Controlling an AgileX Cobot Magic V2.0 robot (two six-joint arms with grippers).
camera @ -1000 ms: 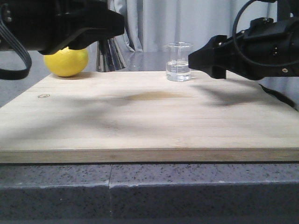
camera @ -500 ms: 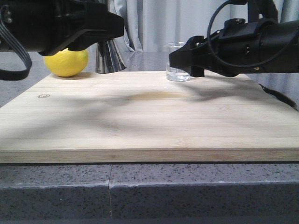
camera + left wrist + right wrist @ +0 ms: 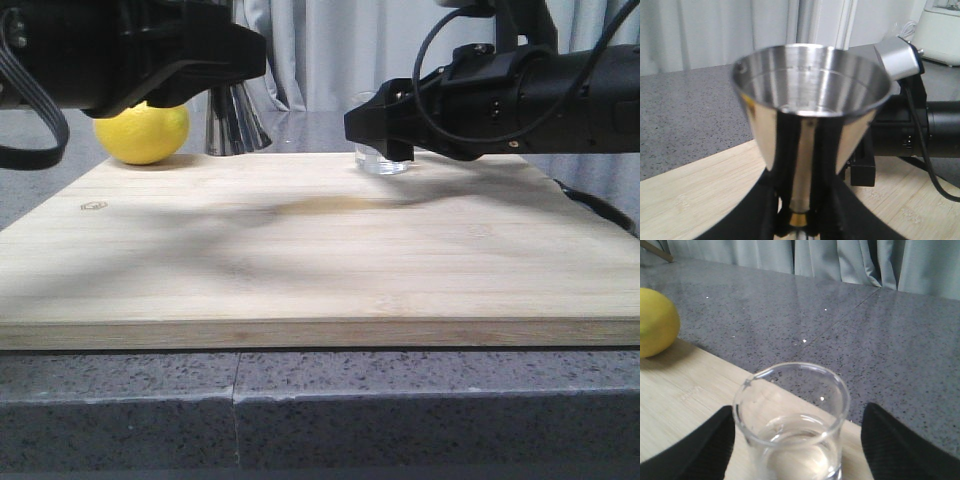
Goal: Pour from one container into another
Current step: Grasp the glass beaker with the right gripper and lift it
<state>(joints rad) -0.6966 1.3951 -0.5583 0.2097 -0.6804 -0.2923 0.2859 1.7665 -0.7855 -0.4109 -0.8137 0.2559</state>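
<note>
Beaker [image 3: 792, 425] sits at the far edge of the wooden board [image 3: 300, 260] on the worktop [image 3: 300, 410], upright, w/ a shallow pool of clear liquid in the bottom. Right tool [image 3: 797, 440] is spread wide, one finger each side of the glass, gaps showing on both sides, so not gripping yet. Left tool [image 3: 799, 220] is closed on the jigger [image 3: 810, 100] around its narrow waist by the gold band, cup mouth facing up; in front view the jigger is held in the air above the board at the left, just beside a lemon [image 3: 142, 132], its top hidden behind the arm. Handling, as a guess: beaker is thin glass, so stiff, brittle and slick; squeeze should be gentle but firm enough that it won't slip when tipped. Best hold looks like mid-wall, below the flared rim and above the liquid line, spout pointed toward the jigger. It's light w/ little liquid, so weight shouldn't be an issue, but a hard pinch near the rim could crack it. Jigger is rigid polished steel, smooth too; waist grip looks secure.
</note>
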